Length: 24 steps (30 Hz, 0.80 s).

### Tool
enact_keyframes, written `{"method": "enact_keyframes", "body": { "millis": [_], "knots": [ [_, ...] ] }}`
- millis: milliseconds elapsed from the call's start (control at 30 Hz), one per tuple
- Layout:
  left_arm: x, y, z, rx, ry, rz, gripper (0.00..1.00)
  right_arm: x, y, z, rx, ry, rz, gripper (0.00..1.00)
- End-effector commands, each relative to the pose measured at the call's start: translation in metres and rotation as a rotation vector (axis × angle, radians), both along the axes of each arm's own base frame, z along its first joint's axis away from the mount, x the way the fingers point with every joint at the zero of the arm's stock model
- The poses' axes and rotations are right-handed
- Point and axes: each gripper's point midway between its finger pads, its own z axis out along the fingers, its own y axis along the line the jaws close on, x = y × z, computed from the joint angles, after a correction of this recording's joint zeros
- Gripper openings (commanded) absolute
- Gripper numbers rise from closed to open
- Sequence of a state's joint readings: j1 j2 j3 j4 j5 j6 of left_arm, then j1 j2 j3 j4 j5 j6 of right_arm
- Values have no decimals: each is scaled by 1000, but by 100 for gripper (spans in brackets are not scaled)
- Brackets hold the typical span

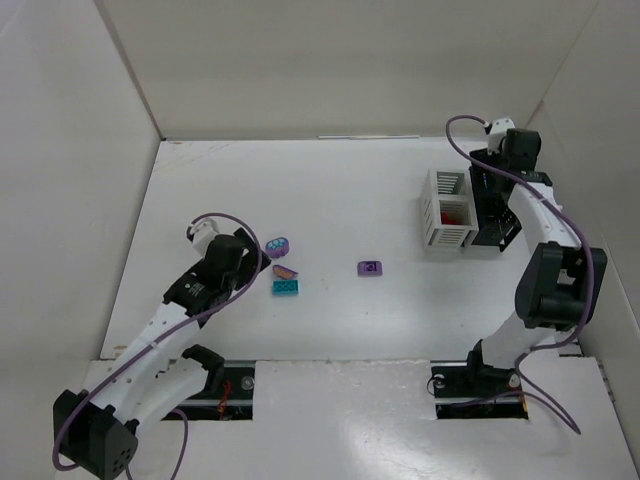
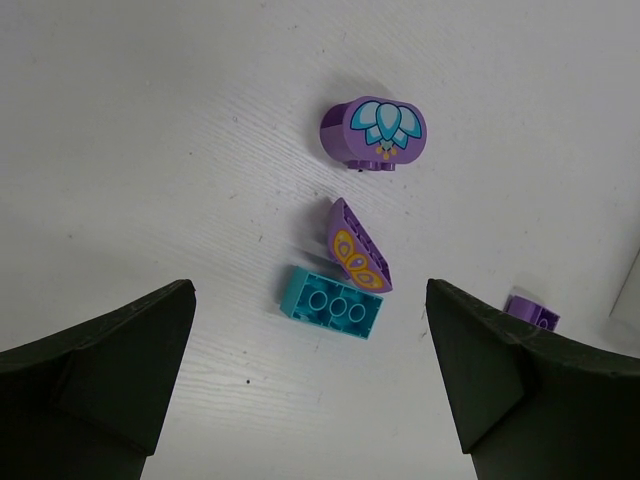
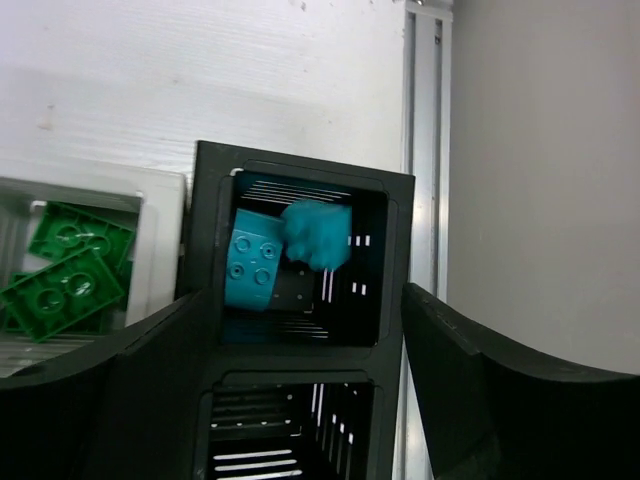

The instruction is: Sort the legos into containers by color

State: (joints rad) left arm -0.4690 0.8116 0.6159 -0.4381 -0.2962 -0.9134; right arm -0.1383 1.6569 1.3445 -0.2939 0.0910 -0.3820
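The left gripper (image 2: 308, 290) is hanging over the table (image 1: 330, 180) with its jaws spread wide and nothing between them; just below it a teal brick (image 2: 330, 304) is lying studs-down, with a purple slanted piece (image 2: 357, 247) printed in orange touching its far corner; a purple rounded brick (image 2: 375, 133) with a flower print is sitting a little beyond those two; a small purple brick (image 1: 370, 268) is lying well apart to the right. Further right the white bin (image 1: 445, 210) is holding a red brick (image 1: 455, 213) and green bricks (image 3: 65, 265); the black bin (image 3: 300, 180) is standing against its right side. The right gripper (image 3: 300, 300) is hovering above the black bin, its jaws standing apart and gripping nothing; in the compartment under it a second teal brick (image 3: 252, 262) is leaning beside a blurred teal piece (image 3: 318, 235).
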Motion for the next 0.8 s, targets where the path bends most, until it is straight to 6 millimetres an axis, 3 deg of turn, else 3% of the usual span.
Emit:
{"method": "enact_keyframes", "body": {
  "millis": [0, 100, 233, 333, 367, 400, 433, 500, 533, 600, 633, 667, 733, 767],
  "knots": [
    [12, -3, 20, -11, -56, 0, 99, 5, 12, 48, 8, -129, 69, 80],
    [11, -5, 20, -17, -53, -8, 99, -3, 24, 60, -4, -157, 131, 81],
    [11, -8, 14, -24, -53, -27, 99, -23, 72, 80, -57, -201, 294, 83],
    [9, -11, 10, -34, -38, -45, 99, -44, 146, 88, -82, -251, 535, 85],
    [7, -13, 12, -46, -42, -55, 99, -52, 172, 85, -69, -255, 632, 87],
    [6, -13, 8, -42, -34, -55, 99, -65, 209, 80, -60, -245, 746, 87],
    [5, -12, 4, -39, -26, -55, 99, -74, 228, 66, -75, -216, 828, 87],
    [6, -13, 8, -47, -44, -55, 99, -92, 259, 56, -61, -198, 932, 87],
    [5, -15, 8, -54, -40, -64, 99, -108, 286, 47, -71, -187, 1034, 87],
    [4, -14, 7, -51, -32, -64, 99, -123, 309, 31, -57, -147, 1109, 87],
    [2, -13, 5, -47, -23, -64, 99, -137, 333, 30, -52, -155, 1177, 87],
    [3, -14, 5, -56, -23, -56, 99, -147, 346, 9, -18, -107, 1197, 87],
    [1, -5, 7, -50, -30, -8, 99, -163, 370, -5, 6, -92, 1241, 86],
    [0, -3, 6, -46, -25, 6, 99, -179, 394, -7, 33, -103, 1295, 84]
  ]
}}
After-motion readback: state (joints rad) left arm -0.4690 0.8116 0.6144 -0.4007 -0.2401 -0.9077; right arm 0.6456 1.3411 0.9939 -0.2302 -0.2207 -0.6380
